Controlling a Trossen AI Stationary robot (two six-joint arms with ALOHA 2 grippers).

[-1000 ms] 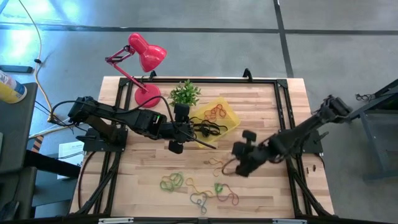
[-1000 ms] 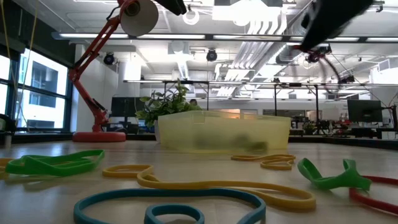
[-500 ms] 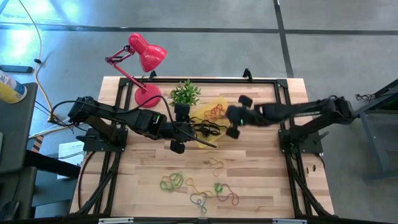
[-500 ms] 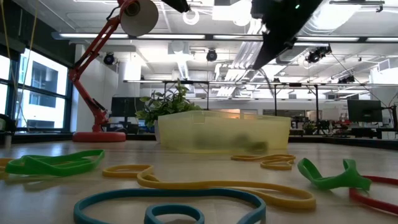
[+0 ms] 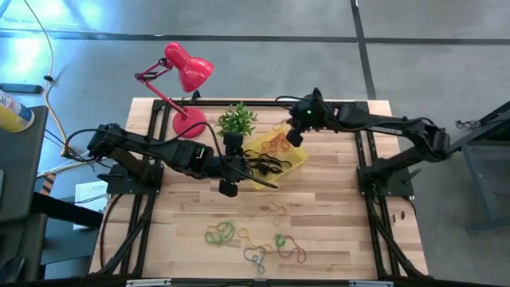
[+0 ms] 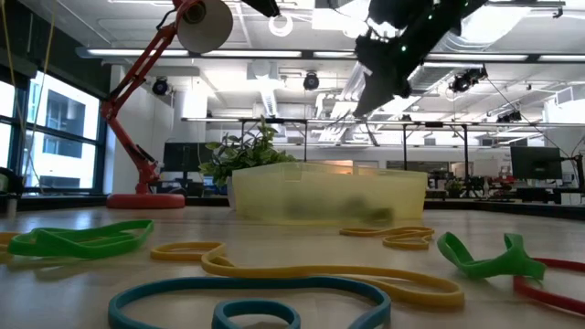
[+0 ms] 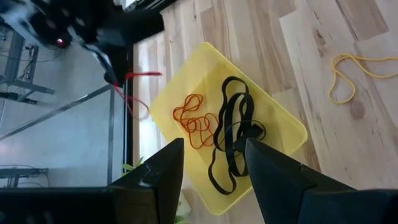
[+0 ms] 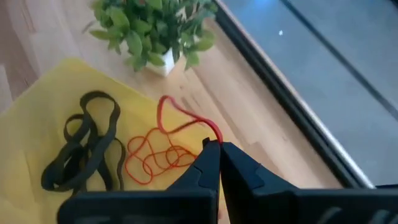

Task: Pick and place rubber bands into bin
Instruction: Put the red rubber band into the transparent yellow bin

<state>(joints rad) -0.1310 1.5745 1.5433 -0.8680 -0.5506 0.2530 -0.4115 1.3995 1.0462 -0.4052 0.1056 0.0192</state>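
Bands already in the bin: several black rubber bands (image 7: 231,134) and a bunch of orange-red rubber bands (image 7: 194,121) lie inside the yellow bin (image 5: 296,149), as both wrist views show.

Band on the way: a red rubber band (image 8: 180,124) hangs from the tip of the right tool (image 8: 213,152), which is pressed together and pinching it. The loop hangs over the bin's far edge, near the orange-red bunch; I cannot tell if it touches them.

Bands left on the desk: a loose group of green, yellow, orange and other rubber bands (image 5: 253,243) lies on the desk (image 5: 343,239) near its front edge, well apart from the bin. One more yellow band (image 5: 276,209) lies alone between that group and the bin.

Progress, my judgement: perhaps about the half is done; the red band must be released, and then the whole front group remains.

Right arm pose: it reaches from the right side across the back of the desk, with the wrist above the bin's far corner, beside the small green plant (image 5: 237,119).

Left arm pose: it stretches from the left side, and the left tool (image 5: 228,163) hangs just beside the bin's left edge, the fingers (image 7: 165,171) spread, holding nothing.
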